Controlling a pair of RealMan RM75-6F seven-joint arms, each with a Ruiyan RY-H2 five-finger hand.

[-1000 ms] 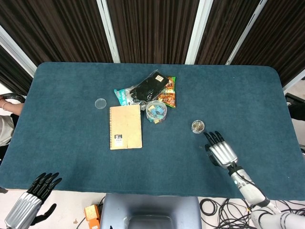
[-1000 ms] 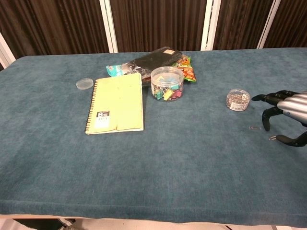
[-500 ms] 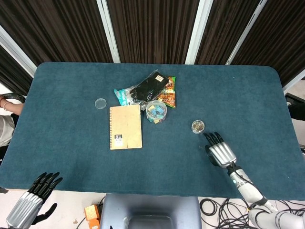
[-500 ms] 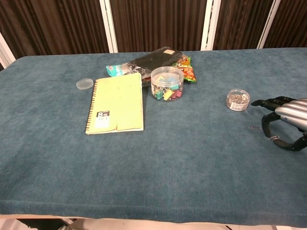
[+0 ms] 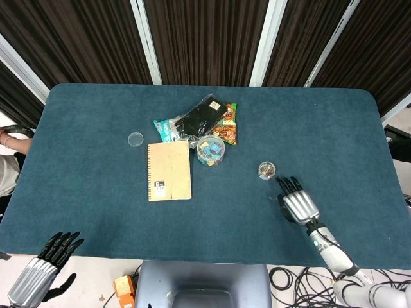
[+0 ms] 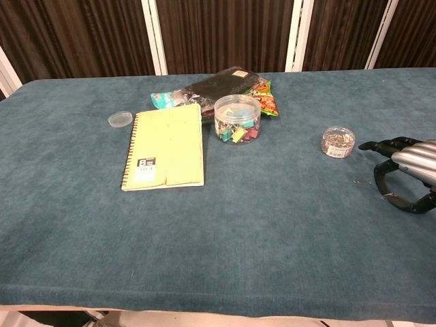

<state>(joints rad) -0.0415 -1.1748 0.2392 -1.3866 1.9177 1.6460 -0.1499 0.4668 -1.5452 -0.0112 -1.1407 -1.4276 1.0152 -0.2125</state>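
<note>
Your right hand (image 6: 407,170) is the one that matters here. It hovers low over the table (image 6: 225,245) with the fingers curled down and the thumb tucked under, thumb and index fingertip together, pinching a paper clip.

The landmark to steer by is the small clear tub of paper clips (image 6: 338,142). A loose paper clip (image 6: 362,182) lies on the cloth just toward you from that tub, slightly to the hand's side, its long axis running roughly left-right in the chest view. It sits just off your fingertips, on the tub side of them, so it's a short reach toward the tub. In the head view the clip is too small to make out; you only get the tub (image 5: 266,170) just beyond the hand (image 5: 297,204).

Your left hand (image 5: 46,261) is well off from the tub, past the near table edge, fingers apart and empty.
</note>
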